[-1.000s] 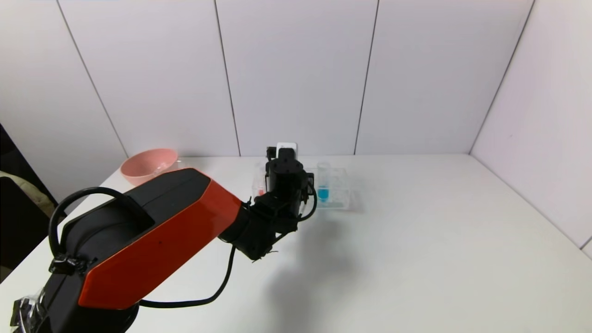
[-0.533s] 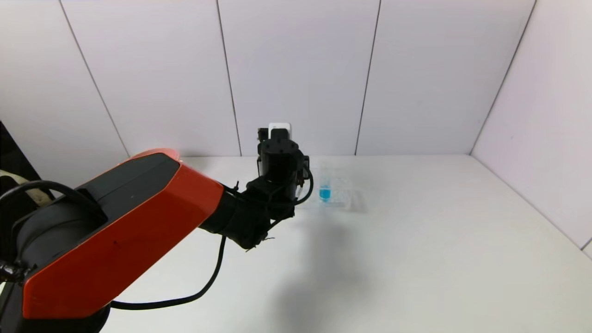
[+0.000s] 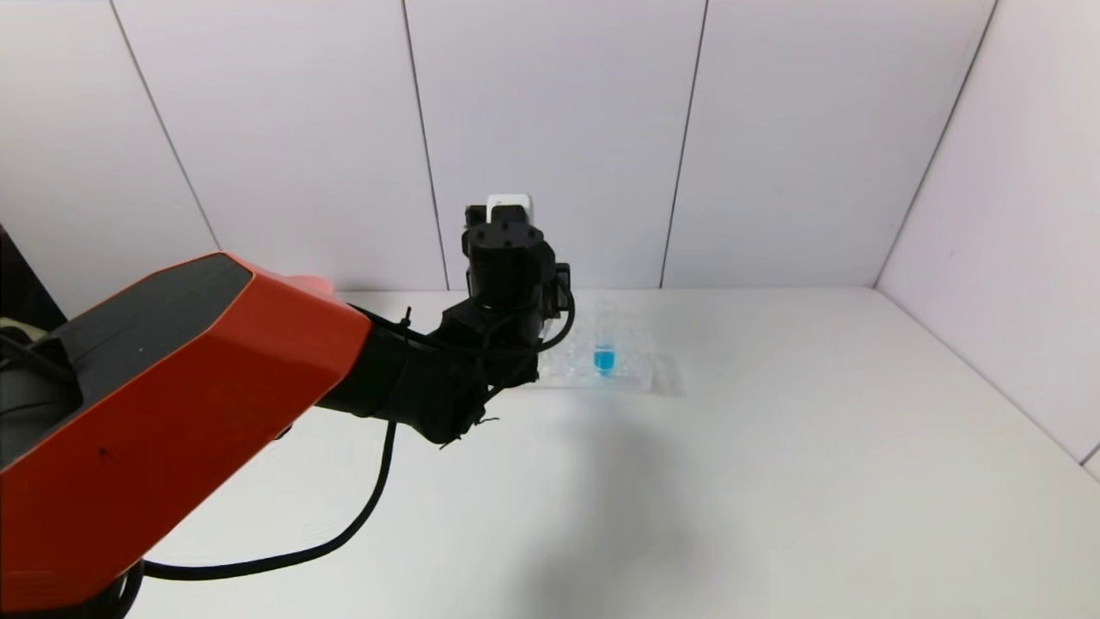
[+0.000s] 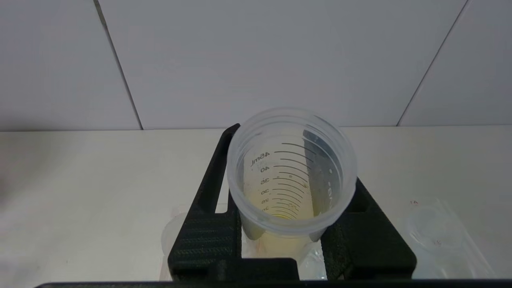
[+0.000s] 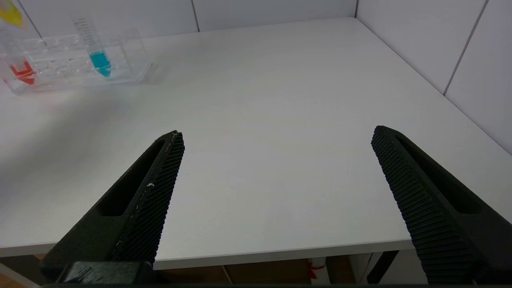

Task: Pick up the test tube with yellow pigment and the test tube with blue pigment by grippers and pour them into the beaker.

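My left gripper (image 3: 507,258) hangs raised over the left end of the clear rack (image 3: 640,371), hiding what it holds in the head view. The left wrist view looks down into the open mouth of the test tube with yellow pigment (image 4: 292,176), and the left gripper (image 4: 280,168) is shut on it. Its yellow tip (image 5: 10,12) shows above the rack (image 5: 132,68) in the right wrist view. The test tube with blue pigment (image 3: 604,357) (image 5: 100,62) stands upright in the rack. My right gripper (image 5: 276,160) is open and empty over the table's front edge. The beaker is hidden.
A tube with red-orange liquid (image 5: 22,72) stands at the rack's left end. A pink bowl (image 3: 302,281) peeks out behind my left arm at the back left. White walls close the table at the back and right.
My left arm has risen and drawn slightly left, lifting the gripper with the yellow tube up from the rack. The arm now covers most of the pink bowl.
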Controlling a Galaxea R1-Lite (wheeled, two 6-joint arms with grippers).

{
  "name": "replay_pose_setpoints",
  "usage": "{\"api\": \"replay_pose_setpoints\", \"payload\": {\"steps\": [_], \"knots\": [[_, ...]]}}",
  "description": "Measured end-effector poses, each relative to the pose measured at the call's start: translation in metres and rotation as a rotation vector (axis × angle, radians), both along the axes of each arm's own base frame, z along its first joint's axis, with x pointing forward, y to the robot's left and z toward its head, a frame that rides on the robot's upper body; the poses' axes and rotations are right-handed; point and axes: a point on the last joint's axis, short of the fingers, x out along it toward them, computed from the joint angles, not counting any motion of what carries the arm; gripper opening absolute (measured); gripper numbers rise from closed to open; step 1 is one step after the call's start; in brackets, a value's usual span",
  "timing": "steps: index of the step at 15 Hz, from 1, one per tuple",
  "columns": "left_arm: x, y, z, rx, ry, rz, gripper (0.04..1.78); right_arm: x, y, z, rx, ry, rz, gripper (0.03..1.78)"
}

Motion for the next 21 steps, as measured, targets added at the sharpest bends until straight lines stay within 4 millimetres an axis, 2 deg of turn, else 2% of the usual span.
{"api": "replay_pose_setpoints", "payload": {"steps": [6, 9, 12, 16, 21], "knots": [[-0.017, 0.014, 0.037, -0.002, -0.003, -0.001, 0.54, 0.0, 0.0, 0.0, 0.0, 0.0, 0.0, 1.71], [-0.027, 0.031, 0.058, -0.002, -0.002, 0.014, 0.54, 0.0, 0.0, 0.0, 0.0, 0.0, 0.0, 1.71], [-0.033, 0.061, 0.065, -0.003, 0.003, 0.056, 0.54, 0.0, 0.0, 0.0, -0.001, 0.0, 0.0, 1.71], [-0.034, 0.114, 0.066, -0.003, 0.02, 0.145, 0.54, 0.0, 0.0, 0.0, 0.0, 0.0, 0.0, 1.71], [-0.036, 0.182, 0.078, -0.003, 0.008, 0.255, 0.54, 0.0, 0.0, 0.0, 0.0, 0.0, 0.0, 1.71]]}}
